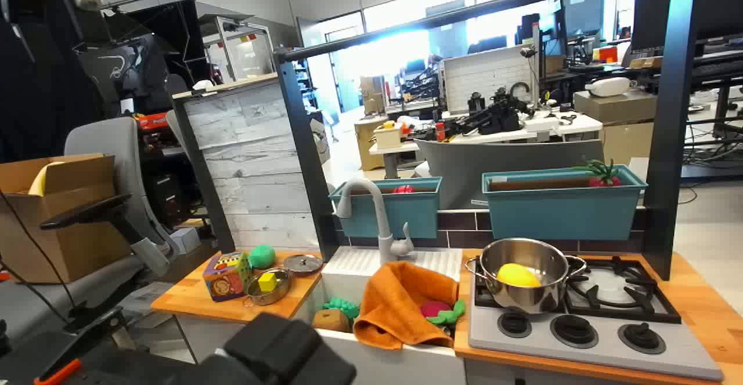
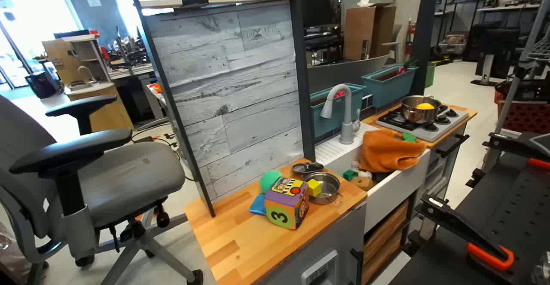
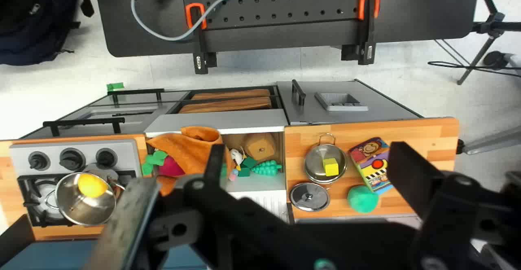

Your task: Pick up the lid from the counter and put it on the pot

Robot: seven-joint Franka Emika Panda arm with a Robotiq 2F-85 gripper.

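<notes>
My fingers are spread wide apart and have hold of nothing. In the wrist view the lid shows midway across the gap between them, well apart from both, down on the wooden worktop near the edge beside the sink. It lies flat with its knob pointing up at me; its rim is round, so I read no long axis from it. A small pan with a yellow block inside sits just beside it, and I cannot tell whether the two touch. In an exterior view I see a picture cube and a green ball near that pan. Across the sink, the pot stands upright on the stove, a yellow rounded thing inside it.
</notes>
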